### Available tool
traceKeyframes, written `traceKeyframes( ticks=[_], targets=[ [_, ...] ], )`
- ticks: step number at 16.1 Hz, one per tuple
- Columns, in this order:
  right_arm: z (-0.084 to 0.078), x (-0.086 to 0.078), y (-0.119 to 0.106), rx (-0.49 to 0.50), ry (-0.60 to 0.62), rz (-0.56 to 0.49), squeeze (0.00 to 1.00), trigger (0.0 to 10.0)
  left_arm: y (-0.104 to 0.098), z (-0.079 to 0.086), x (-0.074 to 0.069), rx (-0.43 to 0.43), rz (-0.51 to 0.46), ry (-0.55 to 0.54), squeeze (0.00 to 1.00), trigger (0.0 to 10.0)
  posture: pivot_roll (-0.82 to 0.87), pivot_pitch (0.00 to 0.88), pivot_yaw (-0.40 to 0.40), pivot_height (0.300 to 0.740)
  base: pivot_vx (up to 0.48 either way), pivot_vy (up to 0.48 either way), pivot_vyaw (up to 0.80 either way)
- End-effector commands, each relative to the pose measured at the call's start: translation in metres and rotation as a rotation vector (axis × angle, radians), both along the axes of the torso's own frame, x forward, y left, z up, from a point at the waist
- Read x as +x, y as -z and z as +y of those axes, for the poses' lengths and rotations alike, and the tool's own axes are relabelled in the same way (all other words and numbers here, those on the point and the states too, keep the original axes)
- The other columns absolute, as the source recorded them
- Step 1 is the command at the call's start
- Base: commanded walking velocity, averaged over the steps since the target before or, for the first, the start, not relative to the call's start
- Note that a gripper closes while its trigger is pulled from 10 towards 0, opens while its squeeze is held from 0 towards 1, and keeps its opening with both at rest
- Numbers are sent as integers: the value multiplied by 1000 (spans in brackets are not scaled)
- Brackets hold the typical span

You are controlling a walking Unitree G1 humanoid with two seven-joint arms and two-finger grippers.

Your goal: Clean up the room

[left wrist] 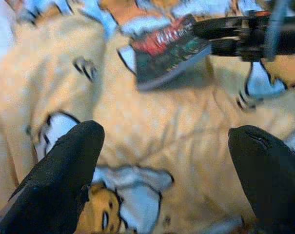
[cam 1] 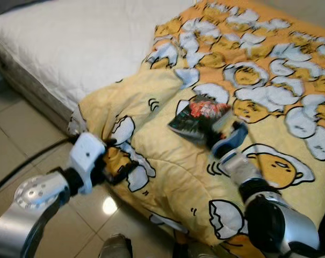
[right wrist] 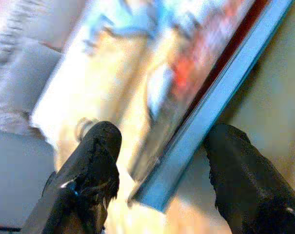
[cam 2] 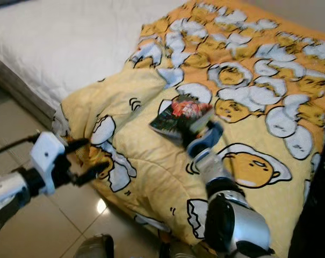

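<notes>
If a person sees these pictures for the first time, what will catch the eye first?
First the bright yellow blanket with cartoon egg figures, bunched over the bed's near corner beside the bare white mattress. Next the dark book with a red cover lying on it, the right gripper at its edge, fingers on either side. The left gripper, open, hovers at the blanket's hanging edge above the tiled floor.

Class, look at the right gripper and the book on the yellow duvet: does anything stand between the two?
Nothing visible does. The right gripper is already at the book, its fingers open on either side of the book's edge. The book lies on top of the yellow duvet, with nothing covering it.
</notes>
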State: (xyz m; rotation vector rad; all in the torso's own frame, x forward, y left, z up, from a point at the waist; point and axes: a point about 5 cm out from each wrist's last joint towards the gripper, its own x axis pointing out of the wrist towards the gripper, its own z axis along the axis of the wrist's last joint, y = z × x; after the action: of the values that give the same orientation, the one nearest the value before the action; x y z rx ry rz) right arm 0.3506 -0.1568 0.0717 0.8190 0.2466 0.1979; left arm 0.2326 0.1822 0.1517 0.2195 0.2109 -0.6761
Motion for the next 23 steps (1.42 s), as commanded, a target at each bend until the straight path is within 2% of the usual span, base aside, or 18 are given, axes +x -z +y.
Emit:
traceKeyframes(
  ticks=[1, 2, 3, 5, 8, 9, 11, 12, 14, 15, 16, 19, 23],
  targets=[
    [-7, -5, -1, -59, -38, -36, 0, 10000, 6, -1, 3, 14, -1, -8, 1000, 10000, 100, 0, -56, 740, 0, 0, 0],
    [-14, -13, 1, -139, -46, -49, 0, 10000, 10, -4, 9, 20, -15, -22, 1000, 10000, 74, 0, -39, 740, 0, 0, 0],
    [-17, -17, 1, -180, -48, -60, 0, 10000, 12, -6, 13, 14, -20, -38, 1000, 10000, 65, 0, -33, 740, 0, 0, 0],
    [-24, -36, 5, -365, -49, -48, 0, 10000, 20, -16, 29, 4, -50, -117, 1000, 10000, 0, 0, 7, 740, 0, 0, 0],
    [-28, -61, 7, -535, -31, -7, 0, 10000, 31, -19, 32, 4, -55, -171, 1000, 10000, -25, 0, 21, 740, 0, 0, 0],
    [-33, -70, 4, -602, 26, -18, 0, 10000, 38, -17, 31, -22, -49, -257, 1000, 10000, -29, 0, 22, 740, 0, 0, 0],
    [-35, -75, 2, -648, 61, -38, 0, 10000, 45, -15, 30, -27, -47, -304, 957, 10000, -42, 0, 28, 740, 0, 0, 0],
    [-36, -80, -1, -656, 111, -49, 1000, 10000, 53, -13, 27, -35, -31, -343, 957, 10000, -48, 0, 32, 740, 0, 0, 0],
    [-37, -85, -6, -692, 158, -47, 1000, 10000, 62, -12, 24, -55, -9, -378, 953, 10000, -50, 0, 32, 740, 0, 0, 0],
    [-35, -85, -9, -784, 143, -69, 1000, 10000, 63, -12, 24, -71, -8, -401, 859, 10000, -48, 0, 25, 740, 0, 0, 0],
    [-30, -85, -11, -804, 114, -83, 1000, 10000, 65, -13, 25, -70, -4, -409, 0, 10000, -51, 0, 26, 740, 0, 0, 0],
    [-26, -85, -10, -827, 139, -58, 1000, 10000, 64, -14, 33, -11, -42, -385, 0, 10000, -60, 0, 43, 740, 0, 0, 0],
    [-18, -88, -12, -782, 116, -82, 1000, 10000, 63, -20, 39, -18, -63, -361, 0, 10000, -73, 0, 62, 740, 0, 0, 0]
  ],
)
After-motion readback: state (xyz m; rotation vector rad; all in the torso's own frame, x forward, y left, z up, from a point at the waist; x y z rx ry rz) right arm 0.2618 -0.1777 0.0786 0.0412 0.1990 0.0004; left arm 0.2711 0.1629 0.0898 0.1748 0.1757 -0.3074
